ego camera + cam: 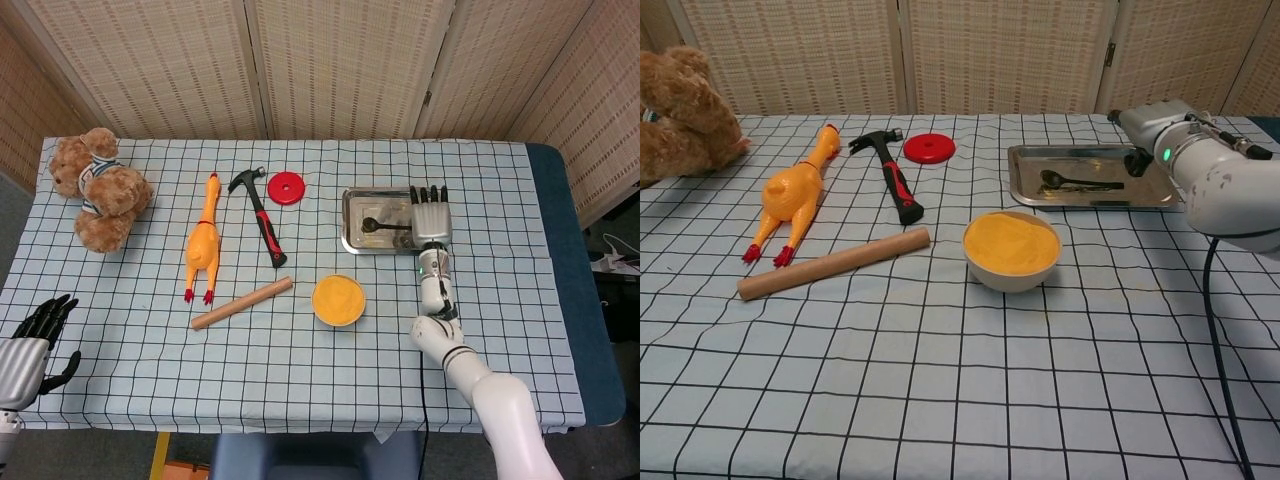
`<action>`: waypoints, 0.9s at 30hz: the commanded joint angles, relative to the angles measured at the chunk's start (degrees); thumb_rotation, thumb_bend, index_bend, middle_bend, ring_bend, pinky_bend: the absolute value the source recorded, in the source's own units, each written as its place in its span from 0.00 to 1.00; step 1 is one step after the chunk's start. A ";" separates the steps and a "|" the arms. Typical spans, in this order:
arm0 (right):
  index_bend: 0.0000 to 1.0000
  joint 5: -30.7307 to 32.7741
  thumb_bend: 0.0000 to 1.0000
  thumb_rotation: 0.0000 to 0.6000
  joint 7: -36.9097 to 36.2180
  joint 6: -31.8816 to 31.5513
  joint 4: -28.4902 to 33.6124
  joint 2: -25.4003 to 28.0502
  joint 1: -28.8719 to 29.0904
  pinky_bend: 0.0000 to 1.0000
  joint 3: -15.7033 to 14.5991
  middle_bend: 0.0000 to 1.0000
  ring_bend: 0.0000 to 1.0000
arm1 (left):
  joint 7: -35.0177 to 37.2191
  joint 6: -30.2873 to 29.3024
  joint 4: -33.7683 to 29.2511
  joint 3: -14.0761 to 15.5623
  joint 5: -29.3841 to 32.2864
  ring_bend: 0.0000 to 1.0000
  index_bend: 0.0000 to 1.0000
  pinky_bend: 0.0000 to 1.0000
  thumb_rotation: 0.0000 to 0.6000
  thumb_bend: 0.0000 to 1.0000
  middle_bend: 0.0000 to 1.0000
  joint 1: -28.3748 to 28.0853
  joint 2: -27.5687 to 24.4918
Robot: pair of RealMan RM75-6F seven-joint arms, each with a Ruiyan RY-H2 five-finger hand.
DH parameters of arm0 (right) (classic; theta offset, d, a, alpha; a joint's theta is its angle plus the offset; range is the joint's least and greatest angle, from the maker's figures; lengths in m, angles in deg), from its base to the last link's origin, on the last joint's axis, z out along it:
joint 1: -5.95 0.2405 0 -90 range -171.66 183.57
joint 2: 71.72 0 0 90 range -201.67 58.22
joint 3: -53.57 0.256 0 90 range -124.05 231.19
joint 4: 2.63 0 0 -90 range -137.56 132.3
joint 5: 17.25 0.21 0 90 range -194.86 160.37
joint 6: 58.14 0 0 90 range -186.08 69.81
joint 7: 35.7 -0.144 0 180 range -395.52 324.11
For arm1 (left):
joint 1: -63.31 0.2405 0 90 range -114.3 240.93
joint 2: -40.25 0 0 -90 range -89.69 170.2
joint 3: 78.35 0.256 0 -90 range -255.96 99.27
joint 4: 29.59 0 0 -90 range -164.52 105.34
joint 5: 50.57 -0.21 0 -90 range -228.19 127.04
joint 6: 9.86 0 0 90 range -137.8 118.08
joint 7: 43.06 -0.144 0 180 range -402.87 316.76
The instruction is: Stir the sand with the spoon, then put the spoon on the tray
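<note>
Spoon (385, 224) lies flat inside the metal tray (352, 243) at the far right of the checked tablecloth (300, 350), its bowl toward the tray's left side and its dark handle running right toward the right hand (431, 212). That hand hangs over the tray's right edge with its fingers (427, 194) straight and spread, pointing away from the robot, and nothing is in it; in the chest view only its back, one dark fingertip beyond the tray and the dark thumb near the end of the handle show (whether the thumb touches the handle cannot be told). White bowl (1011, 250) of orange sand (1011, 241) stands just in front of the tray, apart from it. Left of the bowl a wooden rolling pin (242, 303) lies slanted, and beyond it a hammer (260, 216) with a red and black grip lies between a yellow rubber chicken (202, 239) and a red disc (286, 187). A brown teddy bear (98, 188) sits at the far left corner. The left hand (38, 338) is raised at the near left edge of the table, well apart from everything, its dark fingers apart and holding nothing.
</note>
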 commanded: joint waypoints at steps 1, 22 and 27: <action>0.00 -1.00 0.42 1.00 -1.41 -2.31 6.52 4.18 -2.48 0.00 0.35 0.03 0.00 | 0.00 -0.04 -0.05 0.04 -0.07 0.00 0.00 0.18 1.00 0.45 0.00 0.02 -0.04; 0.00 -31.19 0.34 1.00 -4.50 -39.58 91.00 58.19 -44.35 0.00 -23.28 0.00 0.00 | -4.07 -1.78 -1.75 -0.04 -0.17 0.00 0.00 0.18 1.00 0.45 0.00 0.92 0.13; 0.00 -35.17 0.34 1.00 3.40 -50.19 87.62 55.70 -52.01 0.00 -27.34 0.00 0.00 | -6.00 -5.50 -0.01 -0.46 -2.20 0.00 0.00 0.12 1.00 0.45 0.00 1.76 1.73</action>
